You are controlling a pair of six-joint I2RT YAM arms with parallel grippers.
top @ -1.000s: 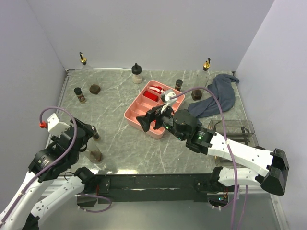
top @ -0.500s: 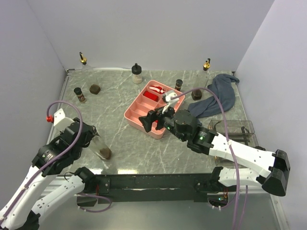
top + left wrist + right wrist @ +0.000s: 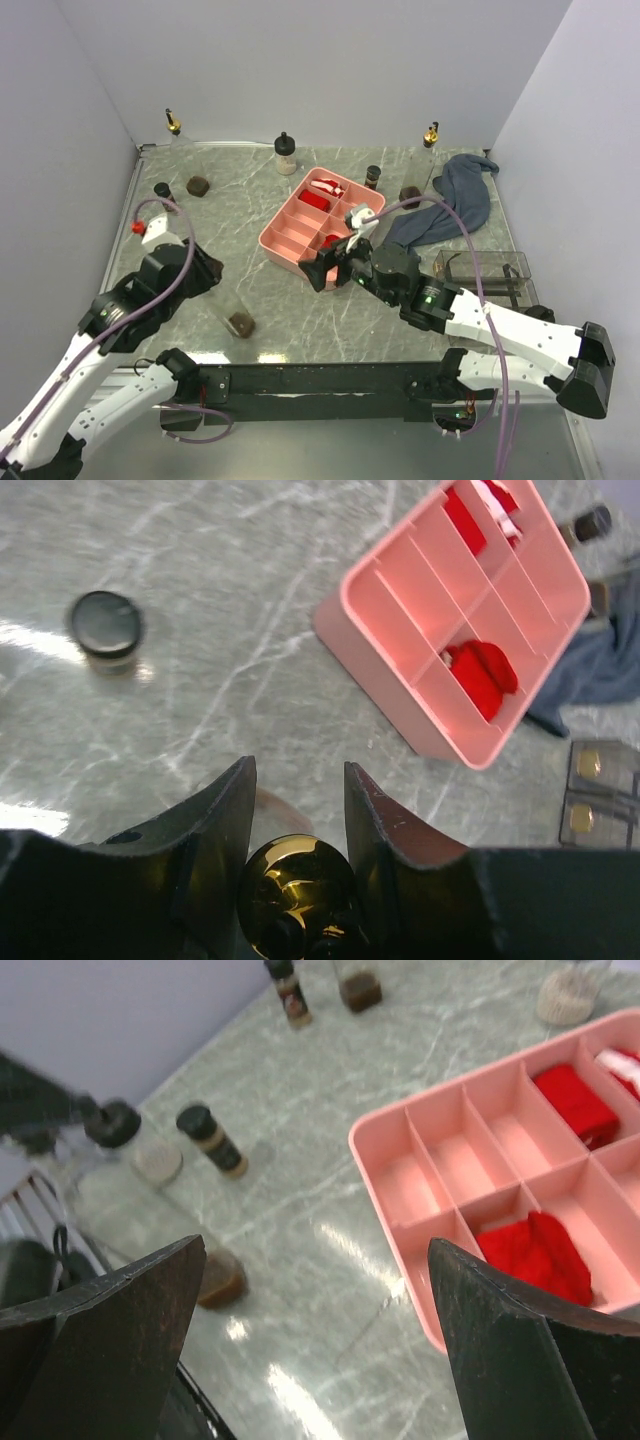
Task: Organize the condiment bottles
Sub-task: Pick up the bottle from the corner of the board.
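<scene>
Pink tray (image 3: 283,238) with red items (image 3: 482,672) in two compartments, left tool (image 3: 297,780) clamped on gold-spout bottle (image 3: 295,880), right tool (image 3: 315,1260) wide open at tray's near corner, black-capped jar (image 3: 105,625) on bench (image 3: 250,205) nearby

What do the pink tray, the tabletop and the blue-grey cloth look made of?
Tray: probably moulded plastic; smooth, slightly glossy, with thin dividers.
Tabletop: marble-look, grey-green with white veins and shiny reflections; real stone or laminate, cannot tell.
Cloth: soft matte fabric, lying in loose folds.

Cloth (image 3: 450,205) right of tray (image 3: 283,232); bottles (image 3: 286,153) behind tray.
</scene>
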